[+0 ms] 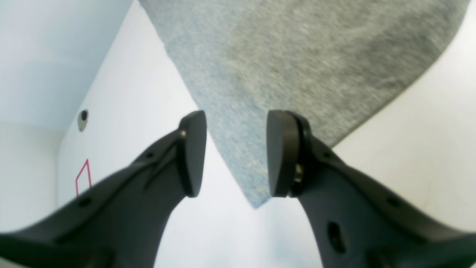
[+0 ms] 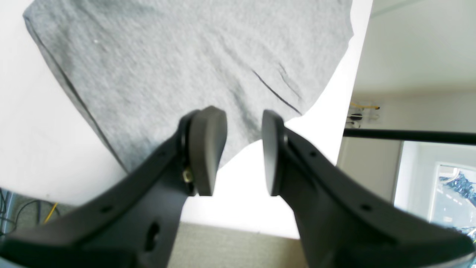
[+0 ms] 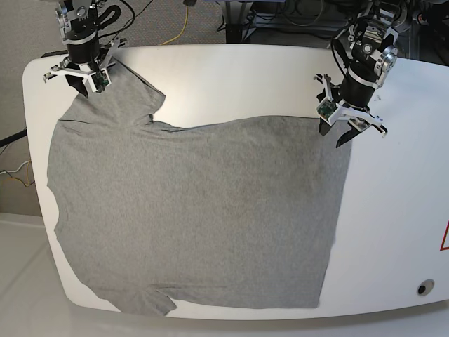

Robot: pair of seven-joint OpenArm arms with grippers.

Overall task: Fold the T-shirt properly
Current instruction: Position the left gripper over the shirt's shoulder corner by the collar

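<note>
The heather-grey T-shirt (image 3: pixel 196 210) lies spread flat on the white table (image 3: pixel 393 210), with its sleeves at the left of the base view and its hem at the right. My left gripper (image 3: pixel 335 137) hovers over the hem's far corner. In the left wrist view that gripper (image 1: pixel 236 156) is open, with the pointed corner of the T-shirt (image 1: pixel 297 56) lying below the gap. My right gripper (image 3: pixel 85 86) is at the far left sleeve. In the right wrist view it (image 2: pixel 243 152) stands open over the sleeve edge of the T-shirt (image 2: pixel 167 56), holding nothing.
A red mark (image 3: pixel 445 236) and a small round hole (image 3: pixel 422 288) sit near the table's right edge; both show in the left wrist view, the mark (image 1: pixel 83 180) and the hole (image 1: pixel 83 120). Cables (image 3: pixel 182 21) lie on the floor behind the table. The table edge (image 2: pixel 238 227) runs just under the right gripper.
</note>
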